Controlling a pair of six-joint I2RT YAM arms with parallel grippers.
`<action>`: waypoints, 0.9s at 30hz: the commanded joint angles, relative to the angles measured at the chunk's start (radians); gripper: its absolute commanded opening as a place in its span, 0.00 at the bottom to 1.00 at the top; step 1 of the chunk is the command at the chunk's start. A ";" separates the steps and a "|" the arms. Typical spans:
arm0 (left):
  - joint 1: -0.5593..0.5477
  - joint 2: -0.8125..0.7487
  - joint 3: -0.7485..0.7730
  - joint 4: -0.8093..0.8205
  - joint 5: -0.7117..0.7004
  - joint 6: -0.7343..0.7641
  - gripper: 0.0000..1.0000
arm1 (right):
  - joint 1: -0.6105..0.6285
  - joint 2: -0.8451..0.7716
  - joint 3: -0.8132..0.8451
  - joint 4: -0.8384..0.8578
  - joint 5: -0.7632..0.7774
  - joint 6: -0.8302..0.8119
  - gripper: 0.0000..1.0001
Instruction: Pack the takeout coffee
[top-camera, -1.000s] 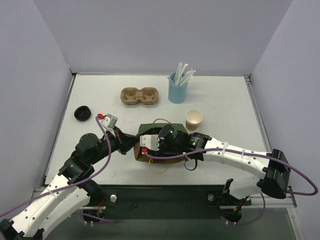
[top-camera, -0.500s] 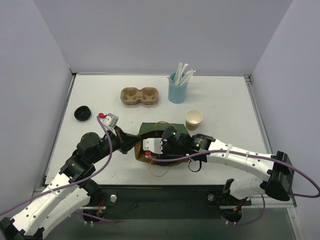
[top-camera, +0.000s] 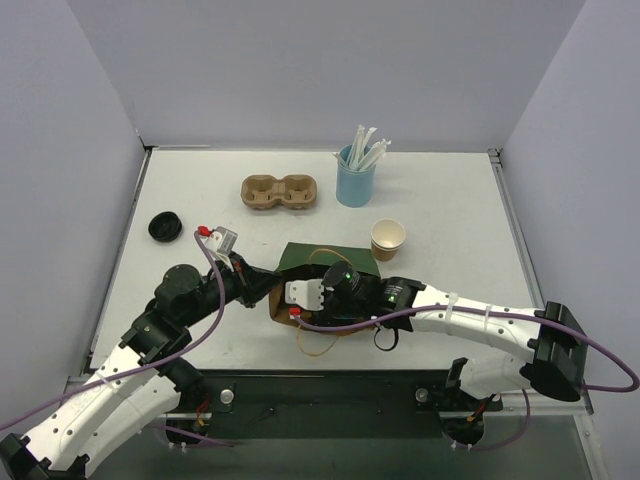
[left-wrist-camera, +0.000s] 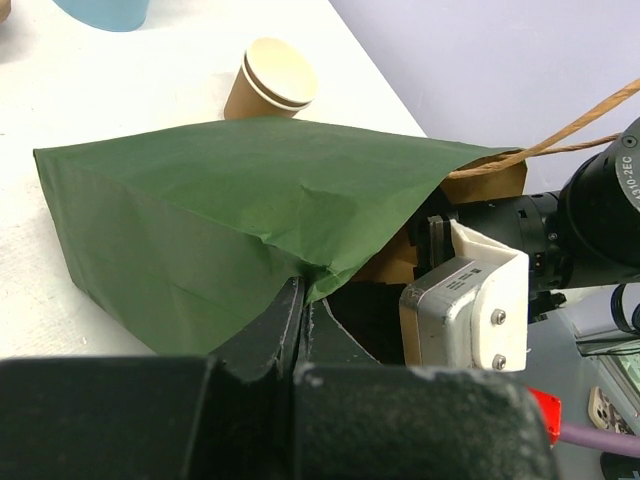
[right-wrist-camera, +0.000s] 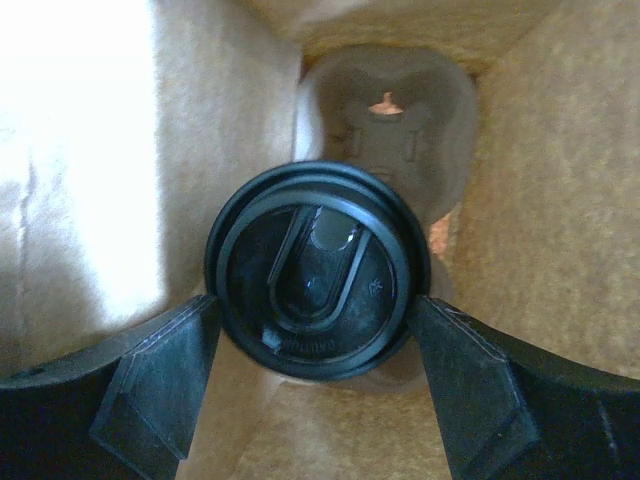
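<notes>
We take the green paper bag (top-camera: 325, 256), tilted on the desk (top-camera: 450, 200), as the reference. The left jaws are closed and pinch the edge of the bag's mouth at its left end. The right jaws are inside the bag, spread apart, one on each side of a black lid (right-wrist-camera: 318, 268) and just beside its rim. The lid sits over a pulp tray (right-wrist-camera: 385, 100) within the bag. The tan coffee cup (top-camera: 387, 238) stands upright on the desk outside the bag, just past its far right corner.
</notes>
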 joint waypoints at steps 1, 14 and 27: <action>0.000 0.002 0.008 0.046 0.015 -0.017 0.00 | 0.011 -0.010 -0.012 0.068 0.068 -0.020 0.77; 0.000 0.007 0.004 0.051 0.015 -0.017 0.00 | 0.019 -0.039 -0.029 0.077 0.102 -0.021 0.56; 0.002 0.010 0.007 0.039 -0.005 -0.003 0.00 | 0.015 -0.108 -0.029 0.044 0.125 -0.047 0.50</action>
